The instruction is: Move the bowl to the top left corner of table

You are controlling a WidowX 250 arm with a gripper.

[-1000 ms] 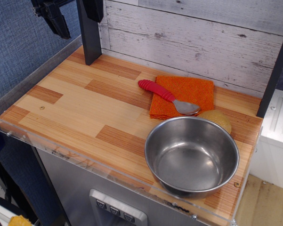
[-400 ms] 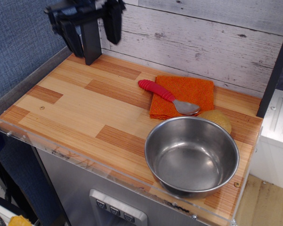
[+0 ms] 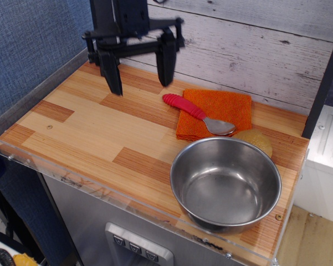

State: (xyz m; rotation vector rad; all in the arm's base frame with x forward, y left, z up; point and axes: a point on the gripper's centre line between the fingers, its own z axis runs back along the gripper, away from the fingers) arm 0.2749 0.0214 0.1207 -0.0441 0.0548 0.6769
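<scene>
The jaws stand spread wide, 2 dark fingers pointing down with clear air between them, holding nothing. The gripper (image 3: pixel 139 77) hangs above the back left part of the table (image 3: pixel 83 124), its fingertips well above the wood, not touching it.

To the right of it lies the red-handled spoon (image 3: pixel 196 113), resting on the orange cloth (image 3: pixel 219 111), handle toward the gripper. Further right and nearer the front edge sits the bowl (image 3: pixel 226 184), upright and empty, in the front right corner, with a yellowish round thing (image 3: pixel 257 140) just behind its rim.

So the bowl lies diagonally away from the jaws, toward the front right and well apart, with the spoon and cloth beside the straight path. Being round, it has no long axis; the rim is the likely grip.

Against 1.0 s ago, the gripper has come from the far upper left corner of the view down and rightward over the table. The bowl, spoon and cloth have not moved.
</scene>
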